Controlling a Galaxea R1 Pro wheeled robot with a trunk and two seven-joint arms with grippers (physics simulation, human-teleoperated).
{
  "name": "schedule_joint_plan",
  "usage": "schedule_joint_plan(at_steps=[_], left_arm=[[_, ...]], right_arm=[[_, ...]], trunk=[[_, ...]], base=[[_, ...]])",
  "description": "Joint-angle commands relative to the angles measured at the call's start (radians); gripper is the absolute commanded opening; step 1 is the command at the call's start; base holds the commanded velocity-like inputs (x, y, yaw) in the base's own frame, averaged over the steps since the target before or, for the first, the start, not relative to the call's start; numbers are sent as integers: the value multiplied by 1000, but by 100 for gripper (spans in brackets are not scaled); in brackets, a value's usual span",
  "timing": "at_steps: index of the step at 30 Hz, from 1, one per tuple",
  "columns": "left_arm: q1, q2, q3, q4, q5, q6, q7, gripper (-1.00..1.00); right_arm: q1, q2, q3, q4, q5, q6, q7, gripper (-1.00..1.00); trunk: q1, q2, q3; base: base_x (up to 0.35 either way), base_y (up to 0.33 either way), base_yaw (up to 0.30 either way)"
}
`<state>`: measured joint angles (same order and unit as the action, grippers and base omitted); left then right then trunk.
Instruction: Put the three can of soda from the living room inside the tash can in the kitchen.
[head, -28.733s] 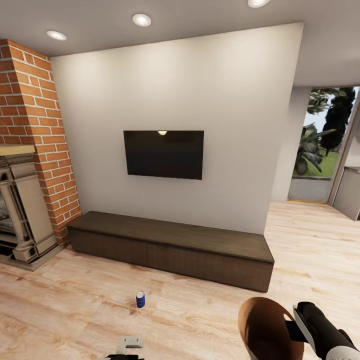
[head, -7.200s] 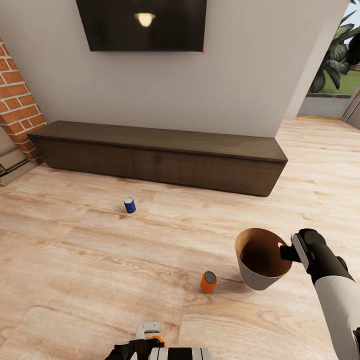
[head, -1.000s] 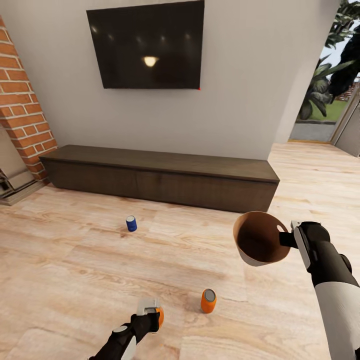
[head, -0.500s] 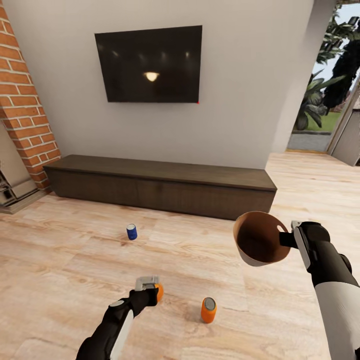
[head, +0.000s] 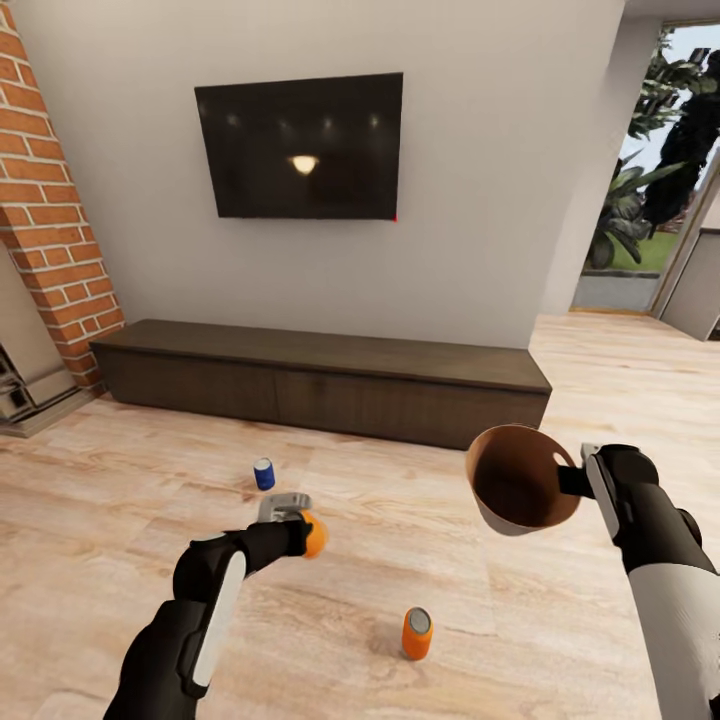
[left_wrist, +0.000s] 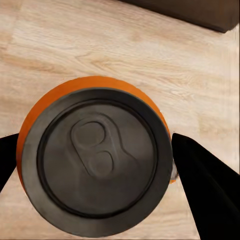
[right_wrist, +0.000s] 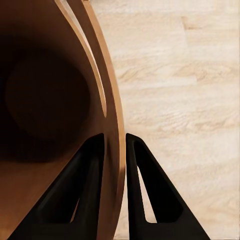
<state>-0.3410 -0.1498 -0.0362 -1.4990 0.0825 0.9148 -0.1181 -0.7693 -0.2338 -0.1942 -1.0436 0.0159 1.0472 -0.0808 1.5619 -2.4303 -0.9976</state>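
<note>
The left gripper (head: 296, 527) pinches an orange can (left_wrist: 95, 160) above the floor, short of the trash can (head: 515, 485), whose rim the right gripper (right_wrist: 114, 145) clamps, tilting its mouth to receive it.

**No readable text**

Nothing legible in any view. Orange can (left_wrist: 95, 160) in the left pincer (head: 297, 528): plain grey top, pull tab only, no brand visible. Blue can (head: 264, 473) has a white band, too small to read. TV (head: 300, 145) screen dark, just light reflections.
</note>
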Motion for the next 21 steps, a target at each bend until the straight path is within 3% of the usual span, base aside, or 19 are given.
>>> schedule_joint_plan(at_steps=[1, 2, 7, 11, 16, 17, 21], left_arm=[[-1, -1, -4, -12, 1, 14, -1, -100], [-2, -1, -8, -21, 9, 24, -2, -100], [-8, -1, -72, -59, 130, 105, -4, -100], [-12, -3, -103, -71, 186, 132, -4, -100], [-18, -5, -115, -79, 243, 132, -4, -100], [-20, -6, -118, -81, 265, 132, -4, -100], [-27, -5, -137, -85, 299, 132, -5, -100]], right_arm=[[-1, 0, 1, 8, -6, 0, 3, -100], [-1, 0, 3, 19, -4, 0, 2, -100], [-1, 1, 62, 105, 35, -26, 1, -100], [-1, 1, 81, 127, 46, -38, 1, -100], [-1, 1, 93, 183, 51, -87, -2, -100], [-1, 1, 99, 202, 52, -106, -17, -100], [-1, 9, 109, 226, 51, -130, -103, -100]], trunk=[[-4, 7, 3], [-8, 14, 6], [-27, 49, 22], [-42, 77, 35], [-62, 112, 50], [-65, 119, 53], [-81, 147, 66]], base=[[0, 0, 0], [0, 0, 0], [0, 0, 0], [0, 0, 0], [0, 0, 0], [0, 0, 0], [0, 0, 0]])
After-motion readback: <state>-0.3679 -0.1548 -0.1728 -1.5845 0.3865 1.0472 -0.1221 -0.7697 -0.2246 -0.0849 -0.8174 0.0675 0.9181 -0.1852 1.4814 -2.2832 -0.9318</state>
